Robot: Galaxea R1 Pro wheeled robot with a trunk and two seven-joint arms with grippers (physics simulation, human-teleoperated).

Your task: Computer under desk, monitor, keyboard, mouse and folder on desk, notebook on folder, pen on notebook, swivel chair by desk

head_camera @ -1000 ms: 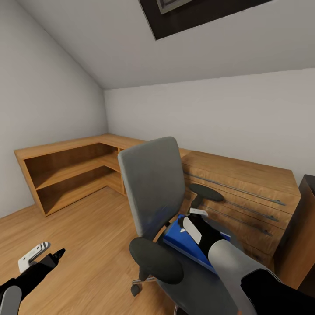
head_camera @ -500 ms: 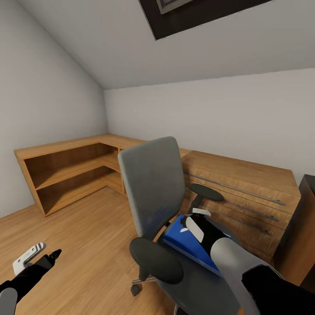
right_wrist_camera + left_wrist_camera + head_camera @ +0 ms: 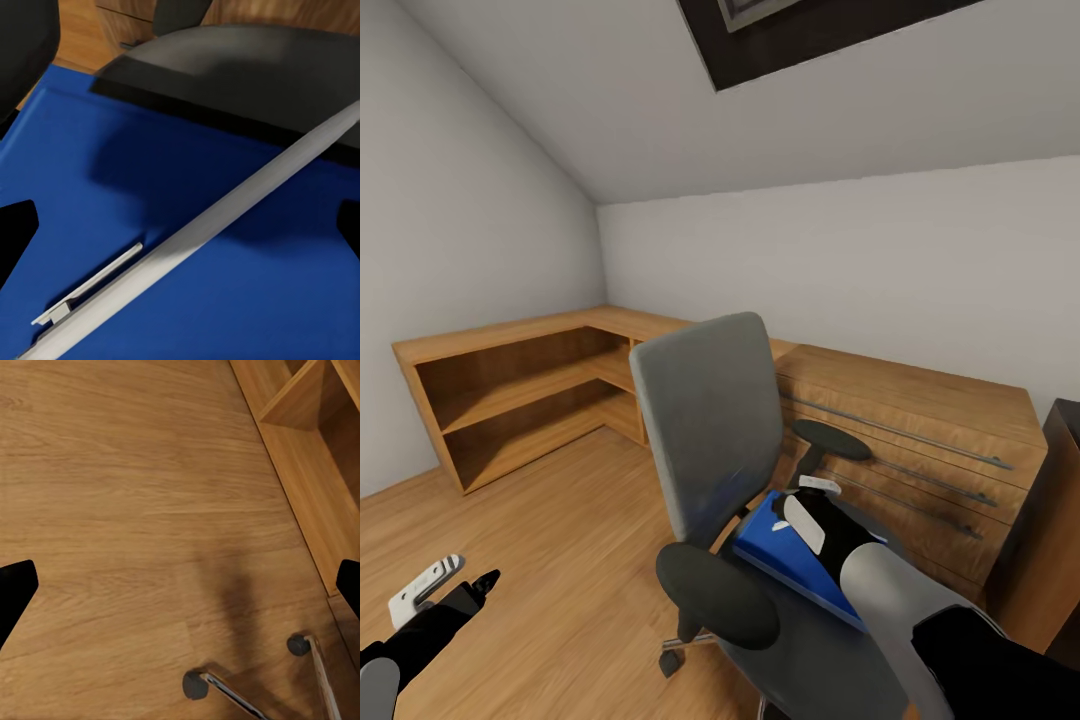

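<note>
The left end effector (image 3: pixel 445 590), black with a white clip-like part, is seen low at the left of the head view above the light-wood plank floor (image 3: pixel 560 540); its fingers are spread wide, released, with nothing between them. In the left wrist view two chrome legs with dark castors (image 3: pixel 196 684) are seen on the floor beside the low light-wood open shelf unit (image 3: pixel 510 390). The grey upholstered swivel chair with black armrests (image 3: pixel 705 430) stands on the floor in front of the light-wood drawer cabinet with long metal rails (image 3: pixel 920 440). The flat bright blue folder (image 3: pixel 780 555) lies on the chair seat, close to the backrest. The right end effector (image 3: pixel 812 505) is held just over the folder, its fingers apart and released. In the right wrist view the thin white pen (image 3: pixel 210 232) is seen lying slantwise across the folder (image 3: pixel 150 195), between the two dark fingertips (image 3: pixel 15 232).
</note>
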